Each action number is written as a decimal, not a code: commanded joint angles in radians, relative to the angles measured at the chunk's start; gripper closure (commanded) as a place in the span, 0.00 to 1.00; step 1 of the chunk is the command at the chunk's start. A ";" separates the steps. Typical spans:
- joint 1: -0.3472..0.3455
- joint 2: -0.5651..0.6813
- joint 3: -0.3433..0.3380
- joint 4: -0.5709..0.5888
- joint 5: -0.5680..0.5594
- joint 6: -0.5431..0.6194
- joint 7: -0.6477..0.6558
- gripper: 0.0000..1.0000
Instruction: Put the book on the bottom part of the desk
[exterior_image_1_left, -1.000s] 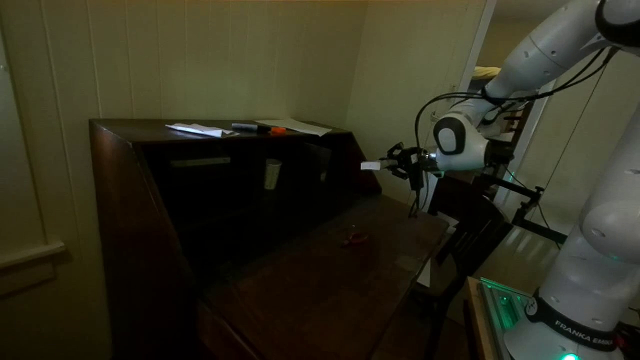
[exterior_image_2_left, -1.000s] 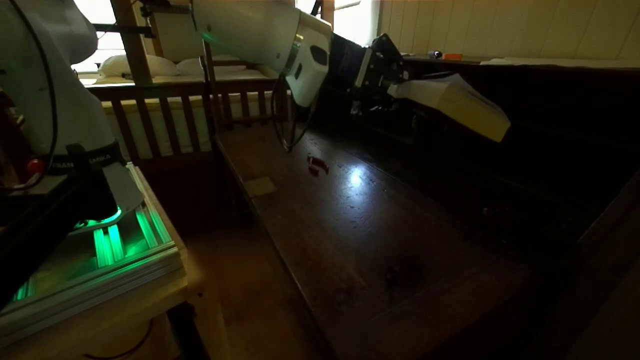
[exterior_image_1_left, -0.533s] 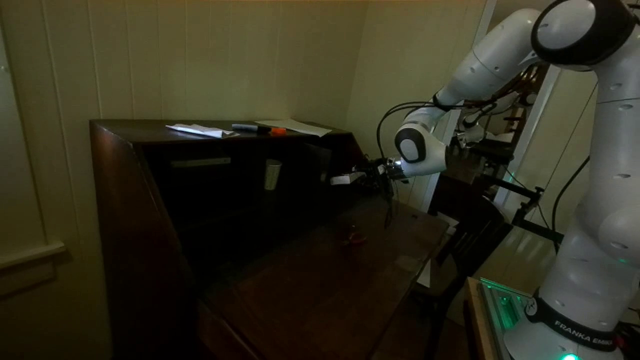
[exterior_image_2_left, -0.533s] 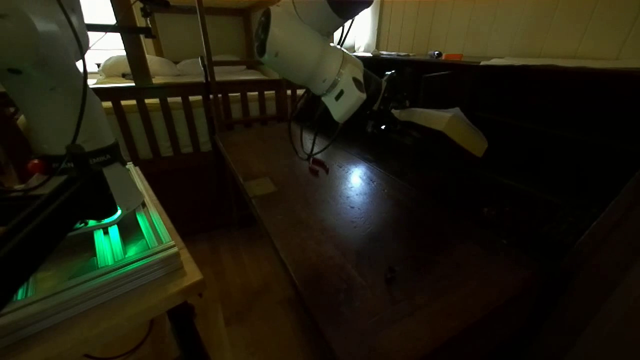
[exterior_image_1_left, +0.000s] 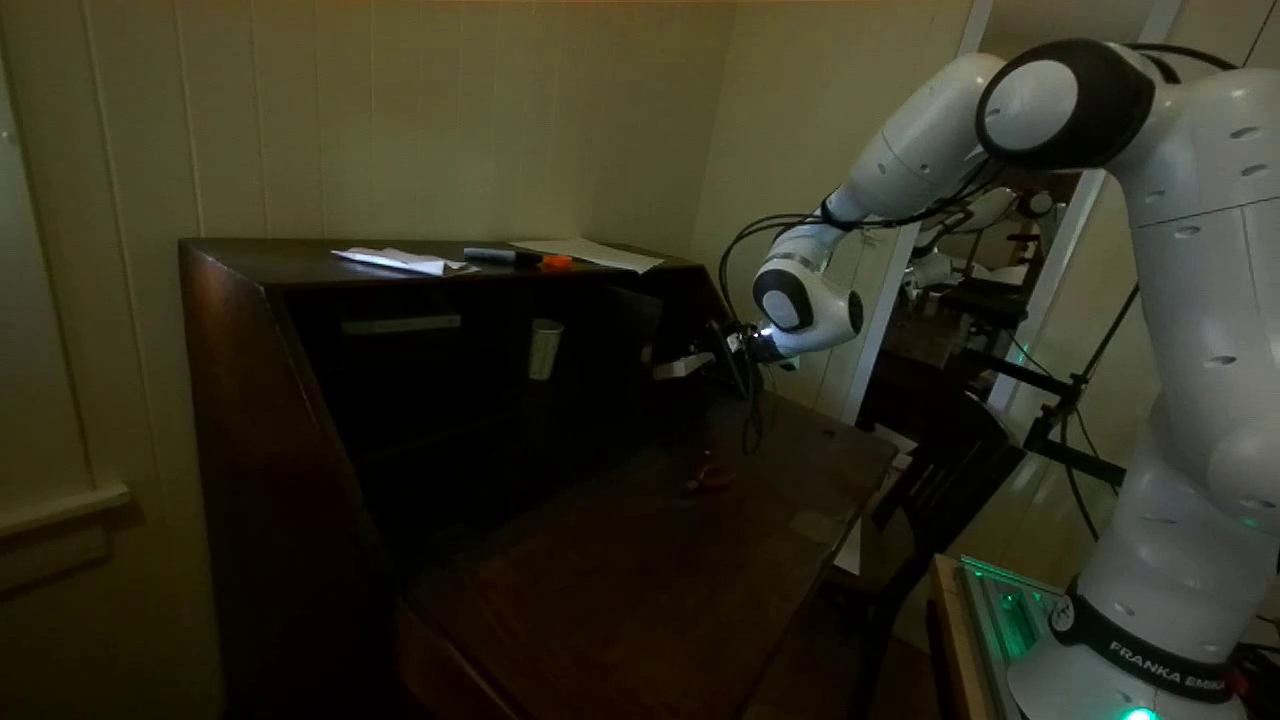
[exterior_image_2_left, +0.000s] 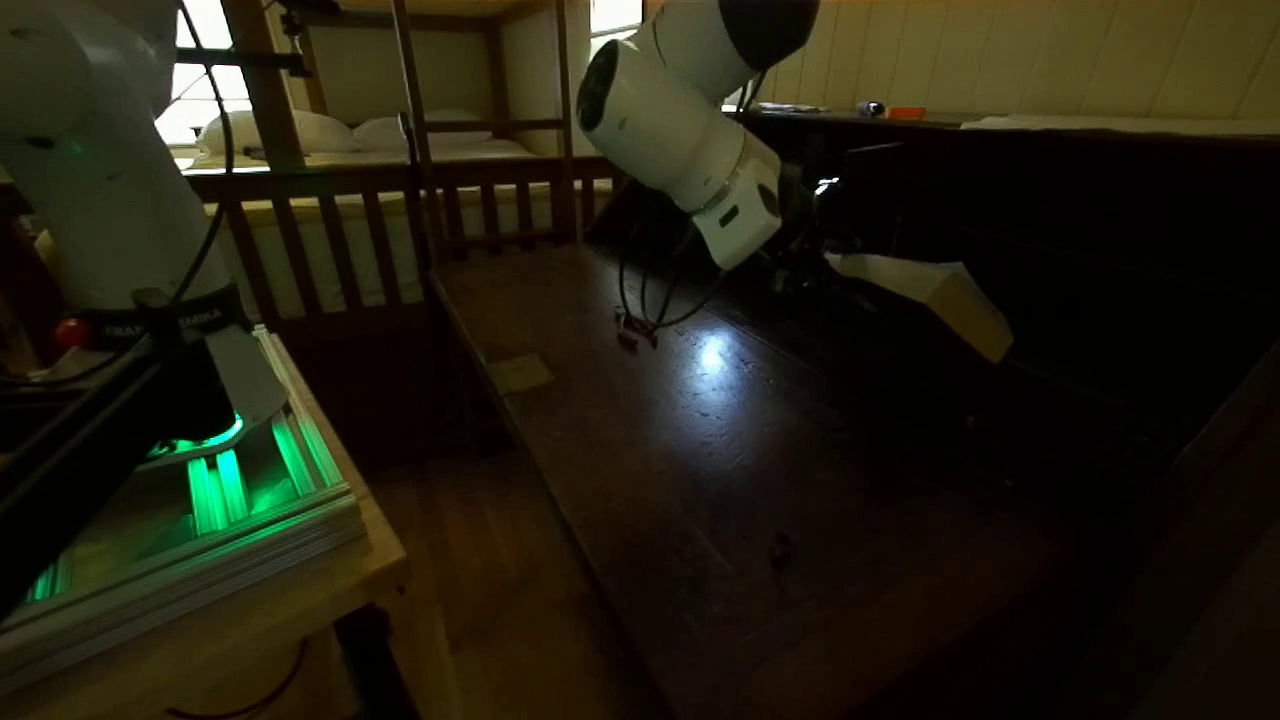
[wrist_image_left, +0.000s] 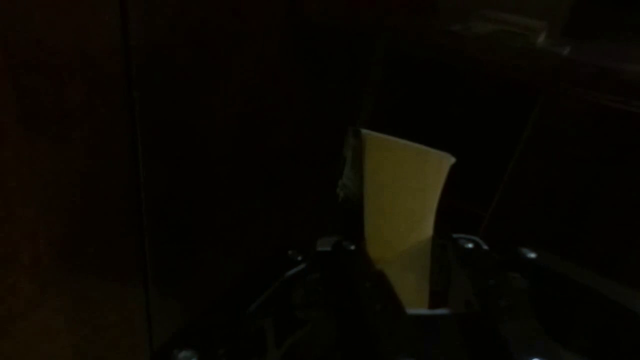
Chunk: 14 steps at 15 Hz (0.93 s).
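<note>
The pale book shows in both exterior views (exterior_image_1_left: 682, 366) (exterior_image_2_left: 925, 285) and in the wrist view (wrist_image_left: 402, 200). My gripper (wrist_image_left: 400, 245) is shut on one end of it. The book sticks out forward from the fingers, its far end tilted down. In both exterior views the gripper (exterior_image_1_left: 718, 352) (exterior_image_2_left: 825, 268) is dark and hard to make out against the desk. It holds the book in the air above the far part of the dark brown writing board (exterior_image_1_left: 620, 590) (exterior_image_2_left: 640, 460), in front of the desk's dark inside.
A small red object (exterior_image_2_left: 635, 330) lies on the writing board. A pale cylinder (exterior_image_1_left: 544, 350) stands in the dark compartment. Papers (exterior_image_1_left: 400, 261) and an orange object (exterior_image_1_left: 556, 262) lie on the desk top. A dark chair (exterior_image_1_left: 940, 470) stands beside the board.
My gripper has moved lower and toward the desk's inside with the book in it. The larger part of this movement came in the first half second.
</note>
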 joint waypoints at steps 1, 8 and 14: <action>0.037 0.097 -0.033 0.070 -0.012 0.031 0.091 0.92; 0.067 0.142 -0.064 0.077 -0.047 0.032 0.183 0.44; 0.091 0.041 -0.061 -0.047 -0.294 0.124 0.307 0.10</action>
